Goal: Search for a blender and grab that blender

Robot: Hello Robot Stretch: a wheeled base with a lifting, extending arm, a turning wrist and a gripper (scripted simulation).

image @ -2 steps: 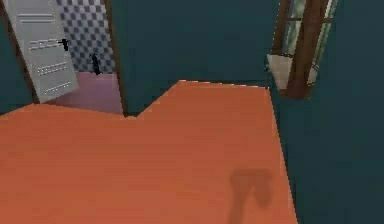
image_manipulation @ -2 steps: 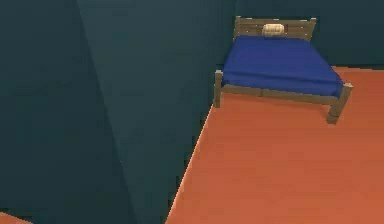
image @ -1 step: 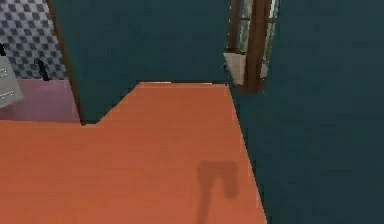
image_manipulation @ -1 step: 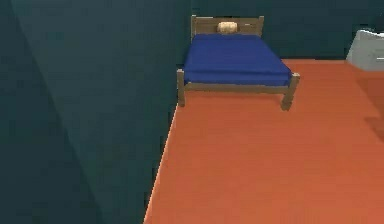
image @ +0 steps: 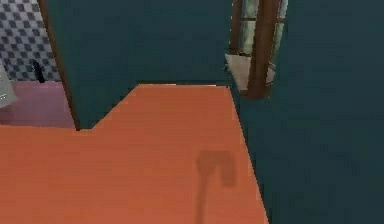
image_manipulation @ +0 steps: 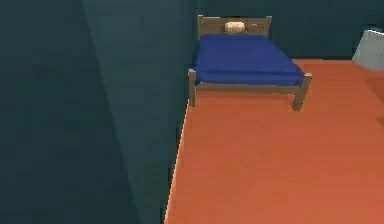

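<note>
Two ways on mattered for the search: at the far left a doorway [image: 30, 75] onto a pink floor [image: 40, 108] with a checkered wall [image: 20, 30] beyond, and at the top right of centre a wood-framed window [image: 255, 45]. Where the blender stood could not be told; the blue-covered bed [image_manipulation: 245, 62] made this room an unlikely place. Turning left and driving slowly, keeping the base clear of the dark wall [image: 130, 40] corner, seemed soundest. The claw's state could not be told. No lettering was legible.
</note>
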